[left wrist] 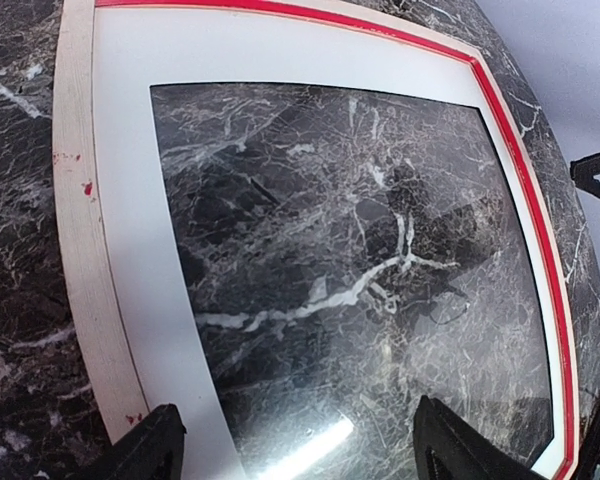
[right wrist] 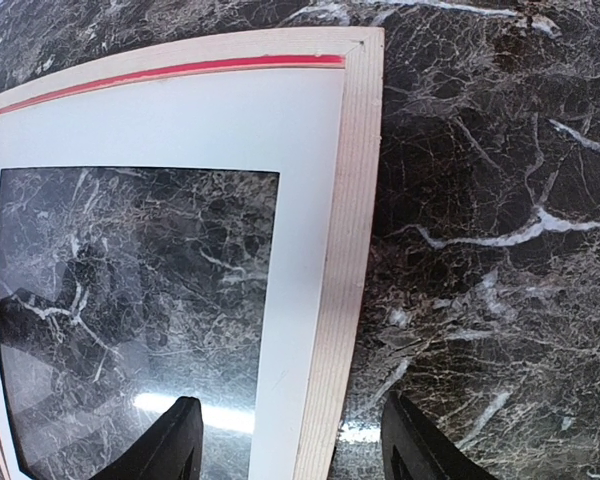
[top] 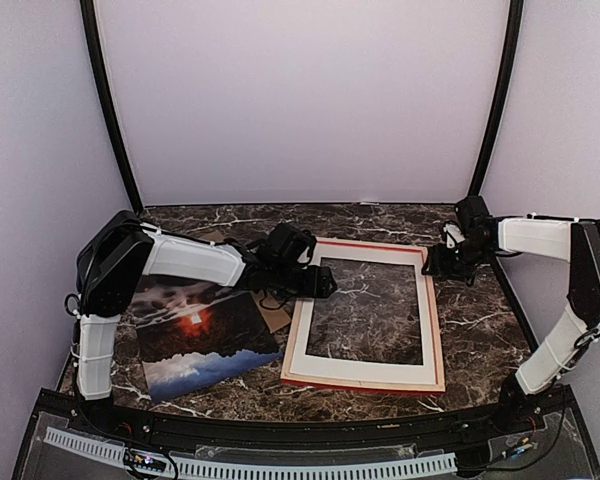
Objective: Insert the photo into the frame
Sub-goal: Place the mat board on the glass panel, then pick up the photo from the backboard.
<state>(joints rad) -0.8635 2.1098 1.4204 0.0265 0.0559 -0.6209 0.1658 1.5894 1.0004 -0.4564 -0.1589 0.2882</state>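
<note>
The left gripper [left wrist: 298,415] is held open, with its fingers [left wrist: 152,450] spread wide and nothing caught between them. It is poised over the left side of the frame [left wrist: 75,200], near the far corner; one finger is seen above the seam of rail and mat [left wrist: 280,60], the other above the window. Whether the frame is touched cannot be told. The right gripper [right wrist: 290,415] is likewise open. It is set astride the frame's right rail near the far right corner, with one finger over the window and the other over the bare table [right wrist: 500,200]; contact cannot be told here either. The frame is laid flat on the dark marble table, right of centre, pale wood upward with a thin red line showing. The white mat is seated inside it, and marble is seen through the window. The photo [top: 195,335] is laid flat, picture up, left of the frame and apart from it, partly under the left arm. Between them, part of a brown board [top: 277,316] is seen.
</note>
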